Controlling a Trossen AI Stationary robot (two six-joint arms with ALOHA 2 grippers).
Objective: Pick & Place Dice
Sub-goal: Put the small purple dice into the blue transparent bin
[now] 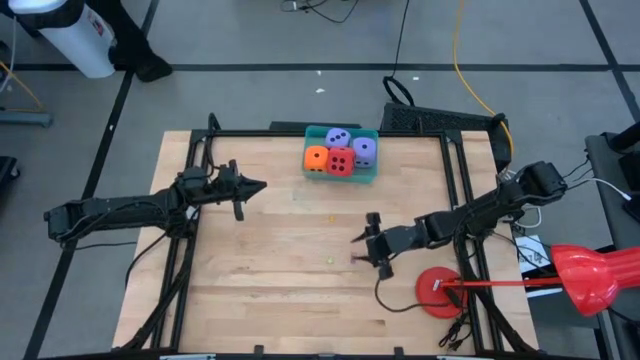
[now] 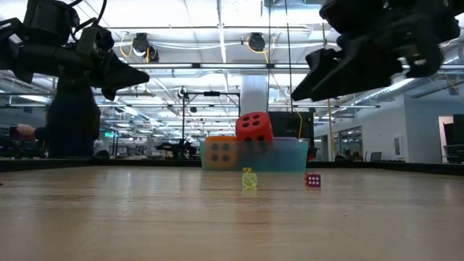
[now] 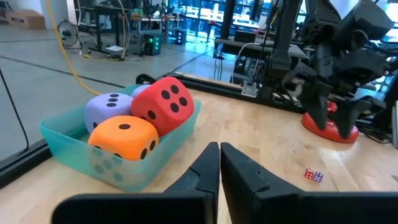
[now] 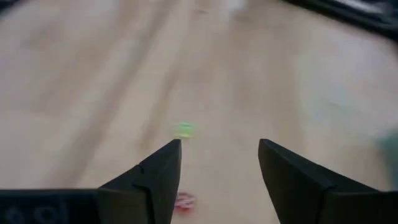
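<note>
Four foam dice sit in a teal tray [image 1: 372, 172] near the table's far edge: orange [image 1: 316, 158], red [image 1: 340, 161] and two lavender ones [image 1: 338, 137] [image 1: 365, 150]. In the left wrist view the red die [image 3: 163, 104] rests on top of the others. Four tiny dice lie on the bare wood, a yellow-orange one, a green one, a red one and a purple one. My right gripper [image 1: 362, 242] [image 4: 219, 146] hovers open above the table, just behind the tiny red die. My left gripper [image 1: 258, 186] [image 3: 219, 155] is shut, in the air left of the tray.
A flat red disc [image 1: 438, 292] lies by the table's right near corner, the base of a desk lamp with its red head [image 1: 590, 275] beyond the edge. A black frame [image 1: 455, 190] borders the table. Bare wood lies between the two arms and toward the near edge.
</note>
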